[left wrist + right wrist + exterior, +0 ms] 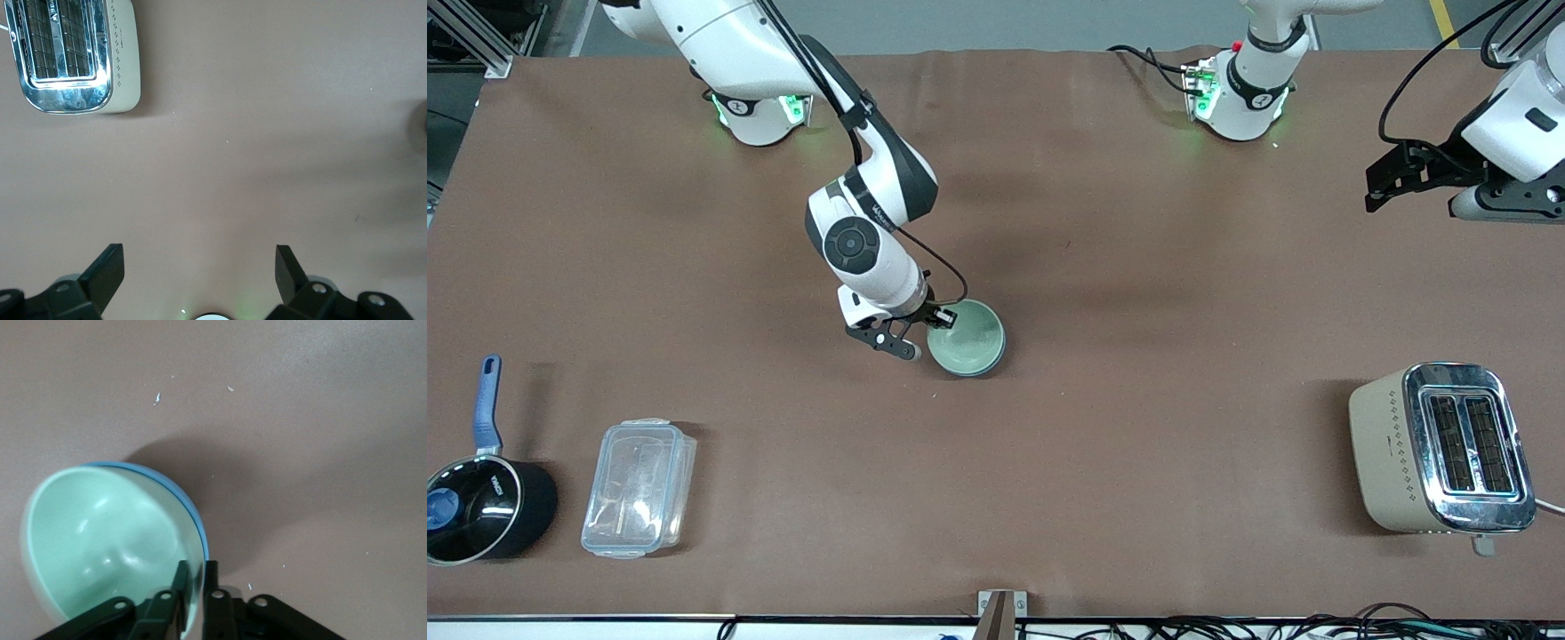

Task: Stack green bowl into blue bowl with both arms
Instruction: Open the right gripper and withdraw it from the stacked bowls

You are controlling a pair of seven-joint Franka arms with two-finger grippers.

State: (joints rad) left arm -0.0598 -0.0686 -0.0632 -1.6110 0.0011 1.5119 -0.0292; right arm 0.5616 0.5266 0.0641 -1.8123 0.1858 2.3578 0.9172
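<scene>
In the front view, the green bowl (967,338) is seen seated inside the blue bowl (996,357), of which only a thin rim shows along the edge nearer the camera. The pair rests on the brown table (1138,267) near its middle. The right gripper (935,317) is lowered at the bowls' rim on the side toward the right arm's end of the table, and its fingers are closed on that rim. Wide bare table surrounds the bowls on every other side. A black saucepan with a blue handle (480,498) and a clear plastic lidded container (639,487) lie well apart from the fingers, close to the table's near edge at the right arm's end. A cream and chrome toaster (1440,449) stands near the near edge at the left arm's end. The left gripper (1383,185) is held up above that end of the table, where the left arm waits.

In the left wrist view, the left gripper (200,267) is shown with fingers (107,270) spread wide and nothing between them; only bare table lies under them, the toaster (113,60) well apart.

In the right wrist view, the right gripper (195,577) is seen pinched on the green bowl's (107,540) wall, one finger (177,583) inside and one outside. The blue bowl's (190,510) rim shows as a narrow crescent around it, and open table extends past the rim.
</scene>
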